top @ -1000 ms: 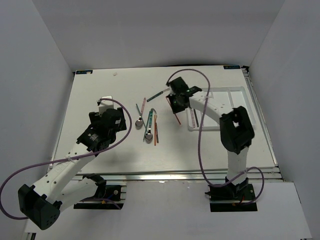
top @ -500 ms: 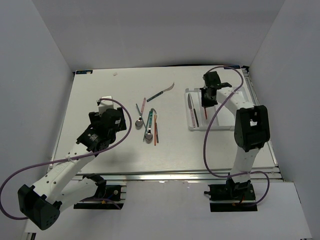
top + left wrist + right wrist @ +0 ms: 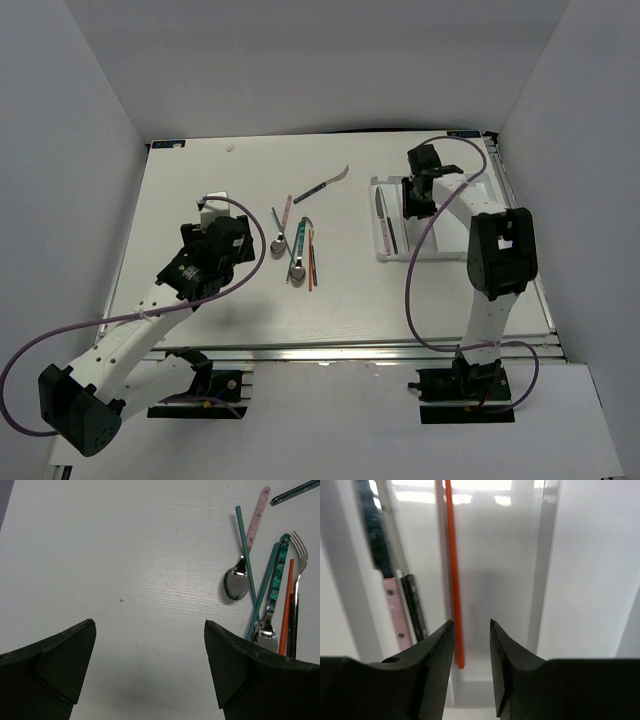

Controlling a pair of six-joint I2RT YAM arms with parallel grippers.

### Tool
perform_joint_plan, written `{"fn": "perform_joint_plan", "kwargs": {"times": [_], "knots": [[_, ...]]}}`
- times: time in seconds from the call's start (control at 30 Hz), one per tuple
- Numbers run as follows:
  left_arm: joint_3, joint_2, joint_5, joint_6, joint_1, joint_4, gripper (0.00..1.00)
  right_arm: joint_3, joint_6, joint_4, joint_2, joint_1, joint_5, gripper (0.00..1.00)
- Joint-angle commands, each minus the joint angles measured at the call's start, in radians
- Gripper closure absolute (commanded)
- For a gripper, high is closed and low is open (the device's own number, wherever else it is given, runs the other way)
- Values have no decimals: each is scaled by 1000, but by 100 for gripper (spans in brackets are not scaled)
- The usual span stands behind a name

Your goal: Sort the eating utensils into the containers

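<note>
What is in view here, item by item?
table: one, white
white tray: one, right of table
pink-handled knife: one, tray's left side
dark-handled utensil: one, beside that knife
tray chopstick: one, orange, next compartment
teal-handled knife: one, loose, mid-table
spoons: two, pink and green handles, central cluster
teal chopsticks: two, cluster
loose chopstick: one, orange, cluster
fork: one, cluster
left fingers: open, near cluster
right fingers: open, over tray chopstick

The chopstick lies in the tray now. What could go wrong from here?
1. The orange chopstick lies right beside one finger of the right gripper, whose jaws are only partly apart; lifting off could drag it from the tray.
2. The spoons, fork and sticks on the table overlap; the open left gripper might snag several at once.
</note>
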Motion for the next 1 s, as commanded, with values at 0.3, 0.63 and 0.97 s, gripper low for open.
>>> {"fn": "perform_joint_plan", "kwargs": {"times": [0.3, 0.63, 0.97], "knots": [[-5, 3, -9, -1, -1, -5, 2, -72, 251, 161, -226, 462, 105, 40], [-6, -28, -24, -11, -2, -15, 2, 24, 397, 230, -32, 643, 107, 58], [-11, -52, -20, -11, -2, -14, 2, 104, 398, 199, 106, 662, 85, 65]]}}
